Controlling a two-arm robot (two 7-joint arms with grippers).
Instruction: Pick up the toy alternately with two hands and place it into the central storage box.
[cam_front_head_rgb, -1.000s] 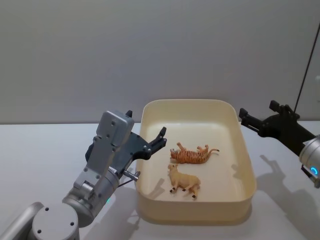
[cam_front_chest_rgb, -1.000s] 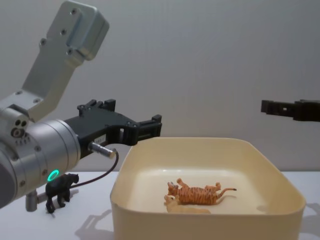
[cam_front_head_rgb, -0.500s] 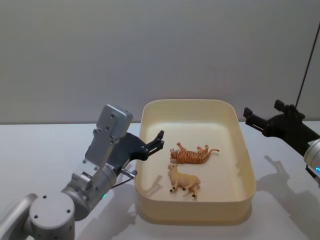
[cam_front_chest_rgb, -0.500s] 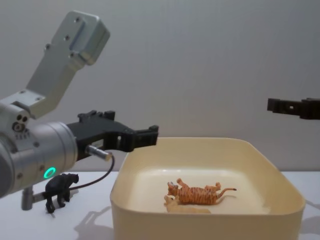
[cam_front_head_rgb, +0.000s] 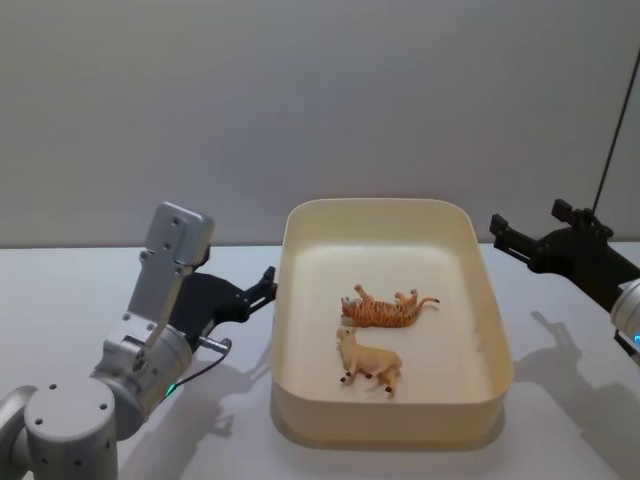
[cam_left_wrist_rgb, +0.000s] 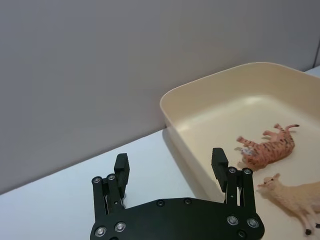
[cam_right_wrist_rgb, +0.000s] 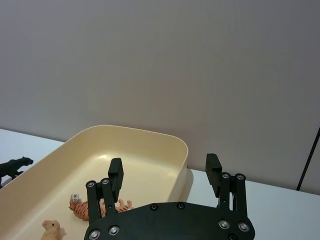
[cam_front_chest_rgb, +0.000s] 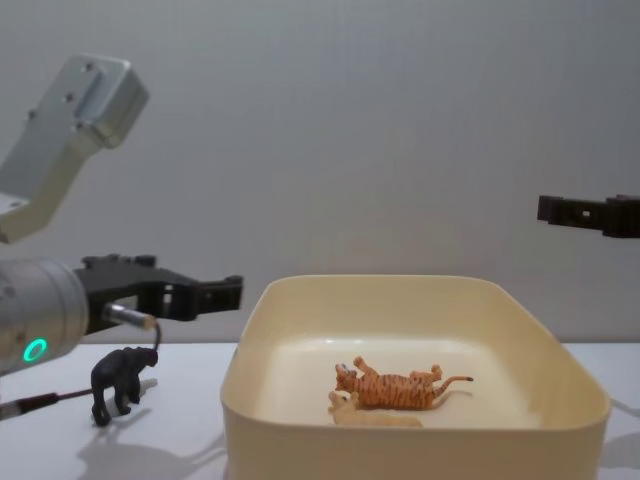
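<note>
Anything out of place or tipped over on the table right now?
Nothing is spilled or damaged. The tiger and the tan animal lie on their sides inside the storage box. One black animal figure stands upright on the table left of the box, below the open left gripper.

The light is soft and even, a bit dim, and seems to come from above and in front. The grey wall (cam_front_head_rgb: 320, 100) has no glare. The white table (cam_front_head_rgb: 60, 300) shows pale grey shadows under the arms and beside the cream tub (cam_front_head_rgb: 495, 395) (their edges are fuzzy, not sharp). A small green light (cam_front_chest_rgb: 36, 350) glows on the left arm. The pictures look clear, with no bending at the edges.
</note>
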